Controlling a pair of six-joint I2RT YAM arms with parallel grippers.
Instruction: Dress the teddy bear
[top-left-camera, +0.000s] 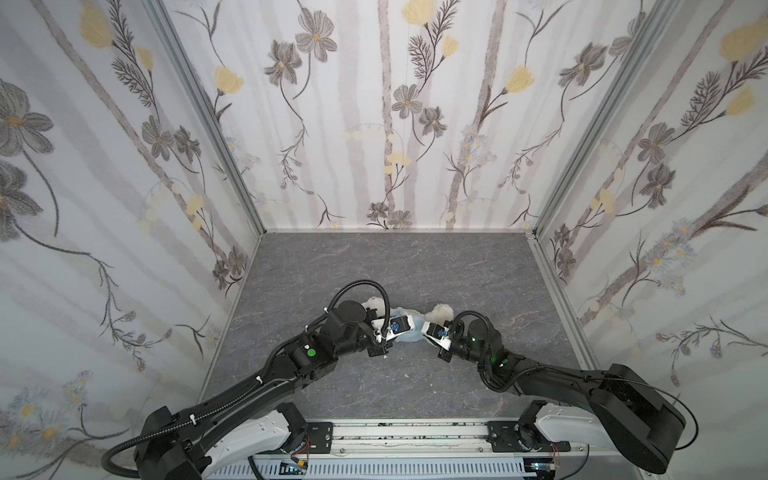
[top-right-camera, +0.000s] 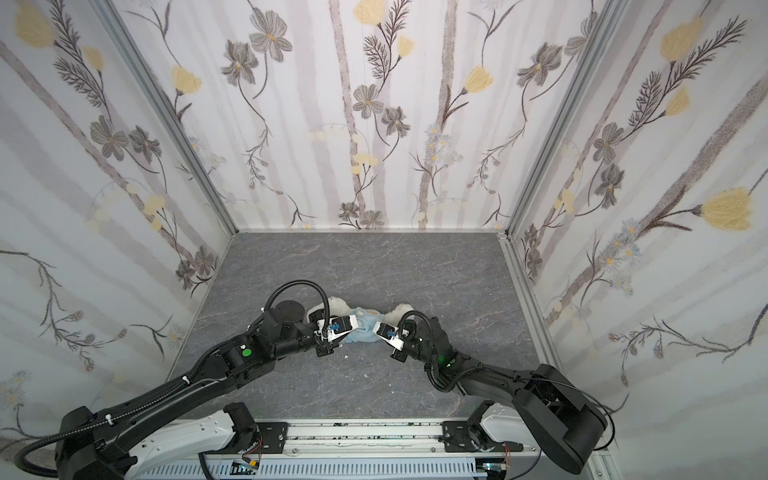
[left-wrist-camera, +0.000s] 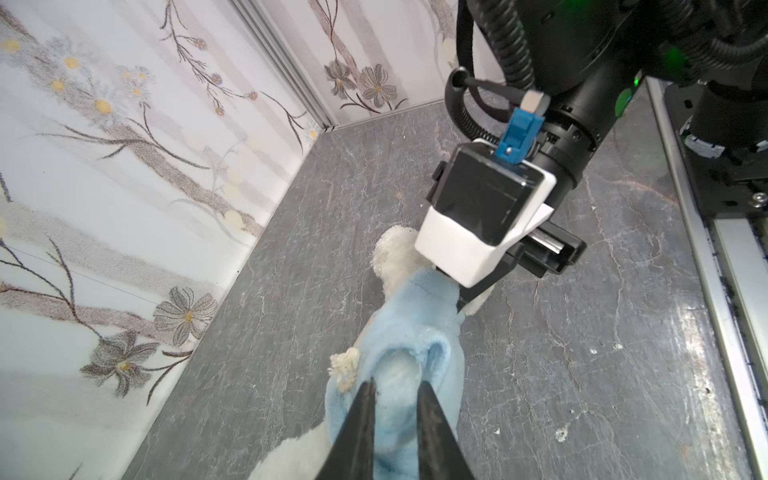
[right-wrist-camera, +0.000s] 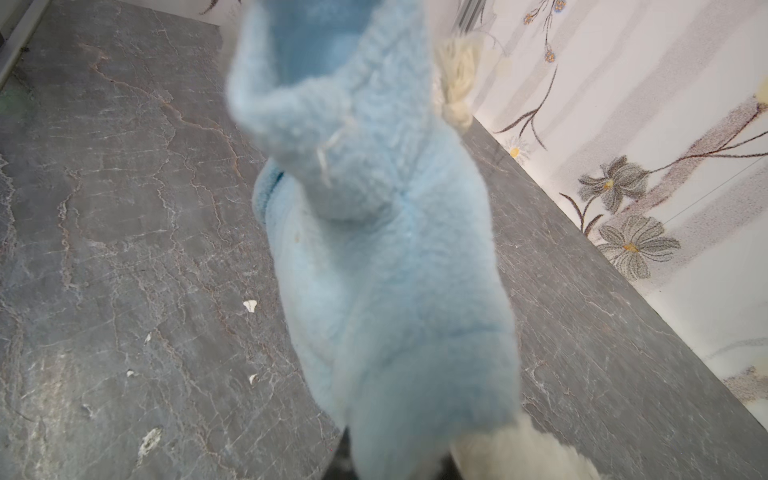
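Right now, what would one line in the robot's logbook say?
teddy bear: on table, hoodie over its middle | left claw: astride hoodie, grip unclear | right claw: shut on hoodie

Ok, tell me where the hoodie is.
In both top views the hoodie sits front-centre on the table, around the bear, between the left gripper and right gripper.
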